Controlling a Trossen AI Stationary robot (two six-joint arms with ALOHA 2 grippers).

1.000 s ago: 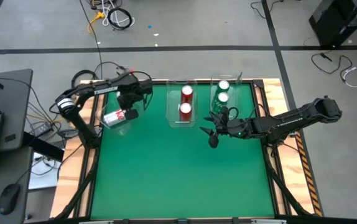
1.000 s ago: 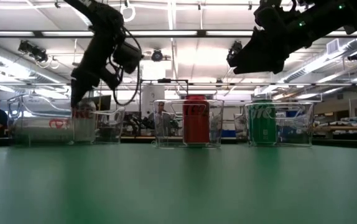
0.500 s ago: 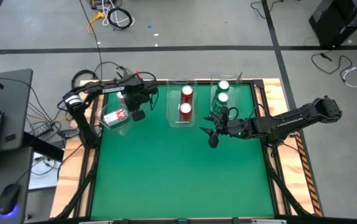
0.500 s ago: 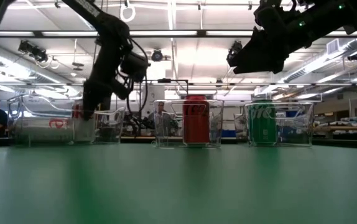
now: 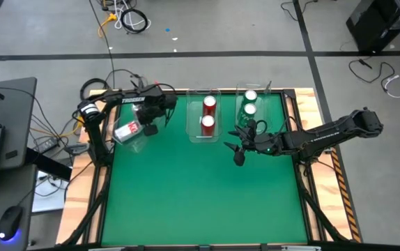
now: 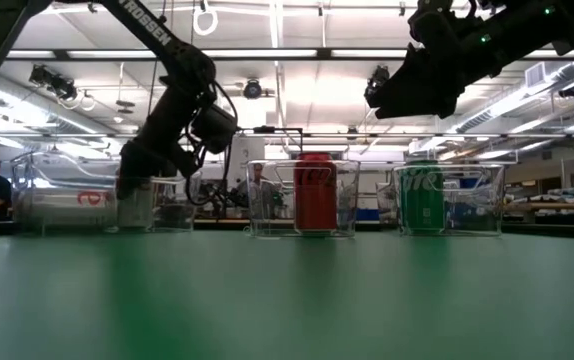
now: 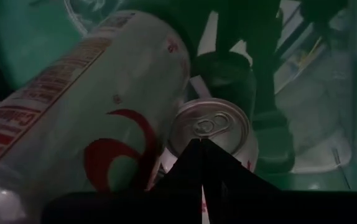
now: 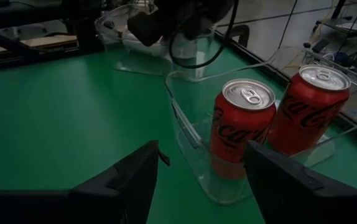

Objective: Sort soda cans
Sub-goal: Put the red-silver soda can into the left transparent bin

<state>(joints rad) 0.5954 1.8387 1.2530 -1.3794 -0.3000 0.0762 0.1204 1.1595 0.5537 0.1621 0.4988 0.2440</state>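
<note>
- Now the left tool (image 5: 151,127) hangs at the left bin (image 5: 132,138), fingers pressed together, holding nothing.
- Beneath it, two silver cans (image 7: 97,118) sit inside that bin: one toppled, one upright.
- Right tool (image 5: 237,146) waits spread open, near the red cans (image 5: 208,113) and green cans (image 5: 249,102) in their bins on the worktop (image 5: 200,188).
- Cans look light, smooth, dentable; taking them across the sides seems safest.

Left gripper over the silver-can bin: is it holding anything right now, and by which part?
Nothing. The left gripper is shut and empty, its tips above the upright silver can; a second silver can lies on its side beside it.
</note>
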